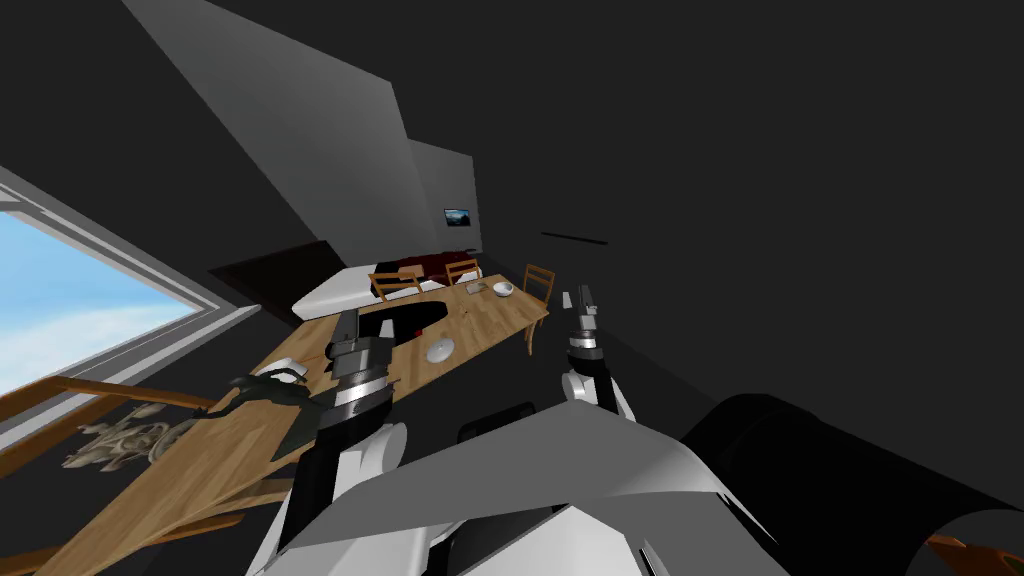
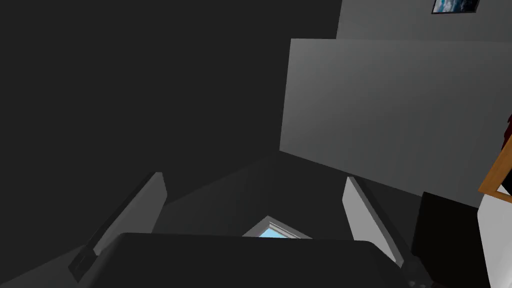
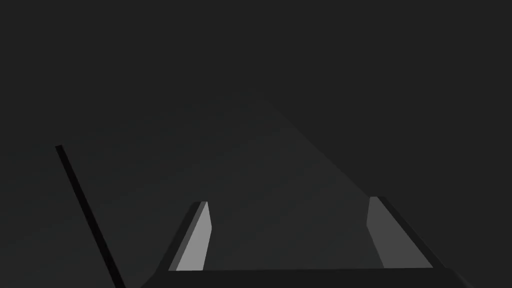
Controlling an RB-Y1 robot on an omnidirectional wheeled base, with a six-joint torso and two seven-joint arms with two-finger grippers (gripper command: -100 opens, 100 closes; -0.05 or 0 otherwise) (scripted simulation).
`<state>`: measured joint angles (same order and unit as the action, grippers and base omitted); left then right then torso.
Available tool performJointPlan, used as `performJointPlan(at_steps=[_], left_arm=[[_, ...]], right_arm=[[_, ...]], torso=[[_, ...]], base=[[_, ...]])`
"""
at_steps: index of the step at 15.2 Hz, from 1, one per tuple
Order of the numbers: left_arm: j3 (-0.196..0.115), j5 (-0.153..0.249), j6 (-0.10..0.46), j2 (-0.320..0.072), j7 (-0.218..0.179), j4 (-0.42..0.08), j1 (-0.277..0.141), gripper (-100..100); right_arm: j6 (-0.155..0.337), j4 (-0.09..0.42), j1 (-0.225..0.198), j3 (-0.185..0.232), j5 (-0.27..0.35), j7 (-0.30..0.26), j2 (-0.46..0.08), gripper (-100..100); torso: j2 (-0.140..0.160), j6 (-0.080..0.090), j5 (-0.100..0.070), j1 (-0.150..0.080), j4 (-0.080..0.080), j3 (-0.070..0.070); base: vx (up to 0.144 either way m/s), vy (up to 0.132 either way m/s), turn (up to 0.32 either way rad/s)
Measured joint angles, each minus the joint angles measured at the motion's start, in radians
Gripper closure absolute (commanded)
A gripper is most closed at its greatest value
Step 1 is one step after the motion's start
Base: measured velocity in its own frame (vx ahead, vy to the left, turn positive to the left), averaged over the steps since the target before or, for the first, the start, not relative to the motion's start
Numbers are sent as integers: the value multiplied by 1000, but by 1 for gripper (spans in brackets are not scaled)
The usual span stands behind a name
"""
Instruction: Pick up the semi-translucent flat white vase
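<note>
A flat, round white vase [image 1: 440,350] lies on the long wooden table [image 1: 490,320], about midway along it. My left gripper [image 1: 345,323] is raised over the table's near half, short of the vase and to its left. In the left wrist view the left gripper [image 2: 255,200] is open with nothing between its fingers. My right gripper [image 1: 581,297] is held up off the table's right edge. Its wrist view shows the right gripper [image 3: 290,220] open and empty, facing a dark flat surface.
A white bowl [image 1: 503,289] and a small grey object [image 1: 475,289] sit at the table's far end. A dark oval shape [image 1: 412,318] lies beyond the left gripper. A dark plant-like figure [image 1: 268,392] stands near me. Wooden chairs [image 1: 539,281] line the far side.
</note>
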<state>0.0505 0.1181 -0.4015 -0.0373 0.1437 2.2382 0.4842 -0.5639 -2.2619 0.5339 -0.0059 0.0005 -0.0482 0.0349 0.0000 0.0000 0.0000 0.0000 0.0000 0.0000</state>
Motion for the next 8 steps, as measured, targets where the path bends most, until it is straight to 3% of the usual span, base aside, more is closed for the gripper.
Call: performJointPlan(at_steps=[3, 8], left_arm=[[-14, 7, 50, -55, -14, -20, -18, -100], [-22, 9, 120, -97, -30, -66, -43, -100]], right_arm=[[0, 0, 0, 0, 0, 0, 0, 0], [0, 0, 0, 0, 0, 0, 0, 0]], torso=[[-1, 0, 0, 0, 0, -1], [-1, 0, 0, 0, 0, -1]], base=[[15, -1, -70], [14, -1, -49]])
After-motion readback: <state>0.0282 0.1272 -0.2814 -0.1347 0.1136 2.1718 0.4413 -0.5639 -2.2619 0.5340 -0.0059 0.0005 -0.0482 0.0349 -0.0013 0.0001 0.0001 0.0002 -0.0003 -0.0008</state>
